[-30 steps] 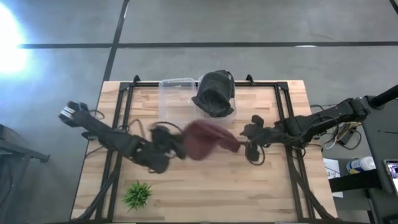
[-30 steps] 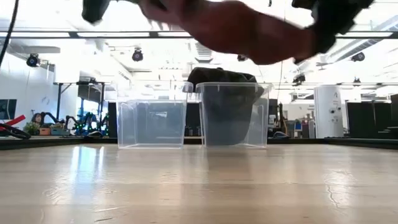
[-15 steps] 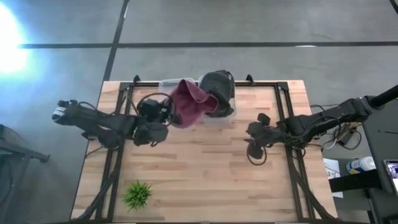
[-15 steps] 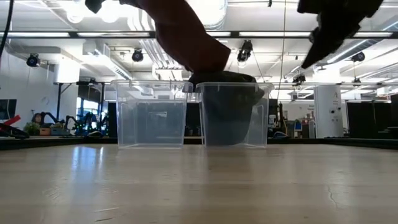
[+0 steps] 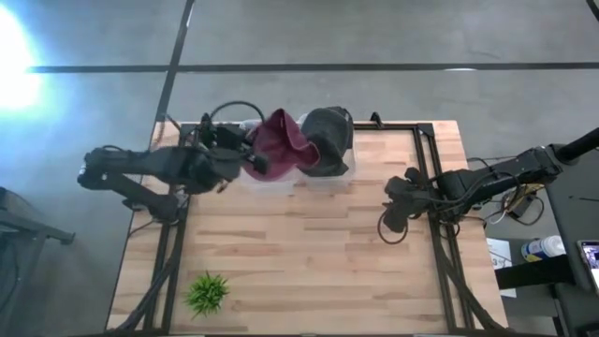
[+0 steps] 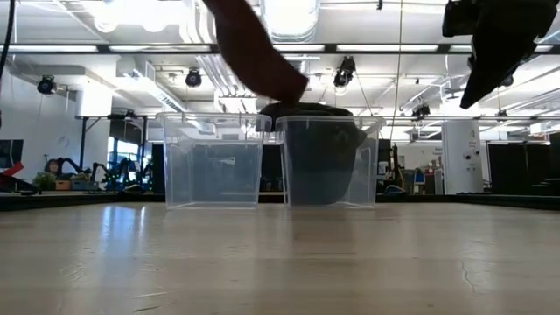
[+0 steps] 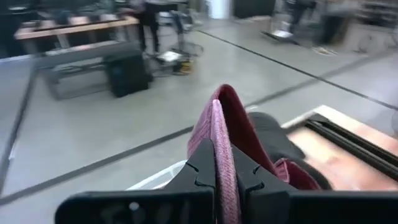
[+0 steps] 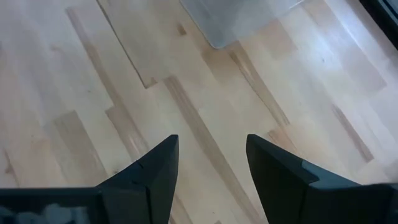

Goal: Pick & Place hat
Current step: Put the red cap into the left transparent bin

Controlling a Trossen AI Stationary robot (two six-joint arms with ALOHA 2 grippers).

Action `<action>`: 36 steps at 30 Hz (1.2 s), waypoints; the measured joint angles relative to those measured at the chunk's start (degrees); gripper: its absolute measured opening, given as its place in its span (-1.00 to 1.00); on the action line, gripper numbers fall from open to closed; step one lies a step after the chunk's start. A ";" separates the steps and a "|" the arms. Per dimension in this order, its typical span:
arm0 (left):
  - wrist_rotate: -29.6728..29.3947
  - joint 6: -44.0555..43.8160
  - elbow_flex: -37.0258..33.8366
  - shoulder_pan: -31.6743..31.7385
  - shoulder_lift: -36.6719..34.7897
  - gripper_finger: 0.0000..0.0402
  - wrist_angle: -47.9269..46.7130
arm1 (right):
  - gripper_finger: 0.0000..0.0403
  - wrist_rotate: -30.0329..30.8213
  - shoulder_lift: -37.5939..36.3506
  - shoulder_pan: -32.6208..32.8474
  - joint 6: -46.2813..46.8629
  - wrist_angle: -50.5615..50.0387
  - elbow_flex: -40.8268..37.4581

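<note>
My L gripper point(image 5: 251, 159) is up at the far edge of the table point(image 5: 309, 253), fingers point(image 7: 202, 165) pinched tight on a fold of the maroon hat point(image 5: 281, 150). Hat is off the wood, held in the air over the two clear bins. From overhead it covers most of the left bin point(image 6: 213, 159) and its loose end laps toward the right bin point(image 6: 331, 162). Low cam: hat point(image 6: 254, 48) hangs from above, lowest tip just over the rims near where the bins meet, not down inside either as far as I can see. Right bin already holds a dark hat point(image 5: 328, 139), bulging a bit above the rim; left bin looks see-through, nothing visible in it from table level. L wrist cam: cloth point(image 7: 233, 134) stands up btwn my two fingers, dark hat point(image 7: 273, 134) just behind it. My R gripper point(image 5: 393, 208) sits over the right side of the table, well apart from the bins, jaws part open w/ nothing in them; R wrist cam shows bare planks btwn the fingers point(image 8: 152, 174) and a bin corner point(image 8: 236, 18) ahead. Small green plant point(image 5: 207, 292) near the front left corner, well away from both arms.
</note>
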 joint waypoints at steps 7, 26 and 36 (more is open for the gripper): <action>0.36 -6.59 15.76 -0.03 0.65 -0.98 -29.46 | -0.08 0.04 -0.17 0.00 -0.01 0.07 -1.16; 13.70 -2.79 5.34 6.98 16.82 -0.98 -25.38 | -0.08 -0.35 -0.16 0.00 2.73 0.66 -2.90; 26.33 3.28 3.40 11.06 24.23 -0.93 -20.22 | -0.08 -1.39 -0.16 0.00 3.66 0.65 -2.86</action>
